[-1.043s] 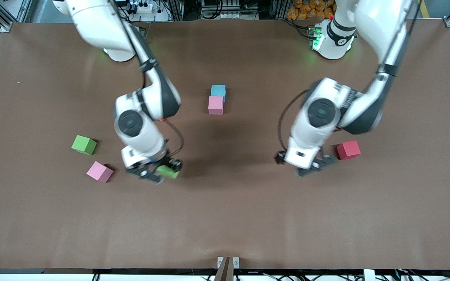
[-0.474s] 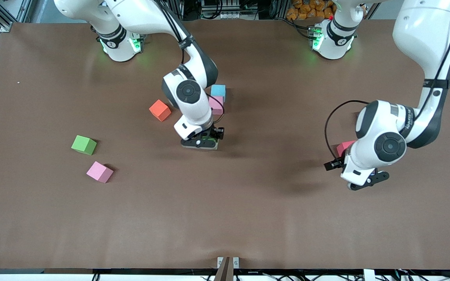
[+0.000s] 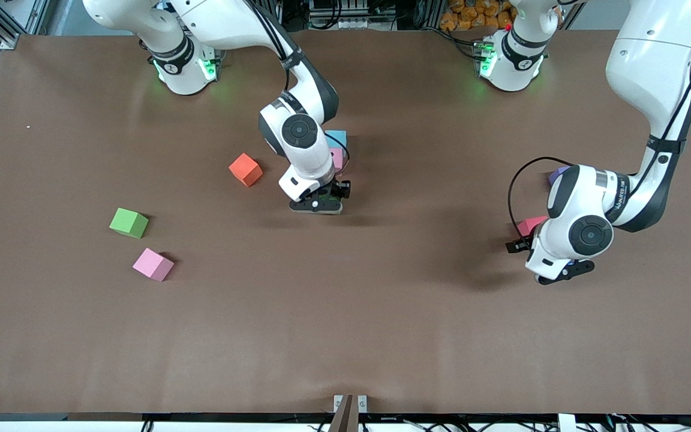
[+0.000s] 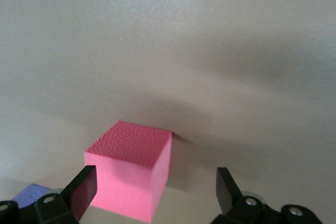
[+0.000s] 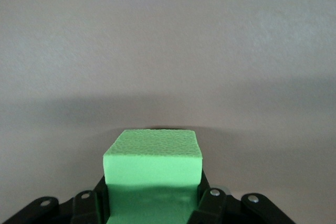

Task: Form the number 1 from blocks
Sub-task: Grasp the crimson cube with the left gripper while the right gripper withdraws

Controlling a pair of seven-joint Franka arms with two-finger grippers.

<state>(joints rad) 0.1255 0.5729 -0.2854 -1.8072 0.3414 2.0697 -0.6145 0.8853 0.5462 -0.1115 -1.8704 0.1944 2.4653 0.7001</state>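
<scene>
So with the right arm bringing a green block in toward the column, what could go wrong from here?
The right gripper, shut on a green block, is close to the pink block under the light blue block; a crooked release could nudge that column. The left gripper is open above and short of the red block, off-centre toward one finger, so closing may twist it.

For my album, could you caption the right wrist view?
Right gripper holding a green block between its fingers above the brown table.

green block [image 5: 152,167], brown table [image 3: 345,312]
</scene>
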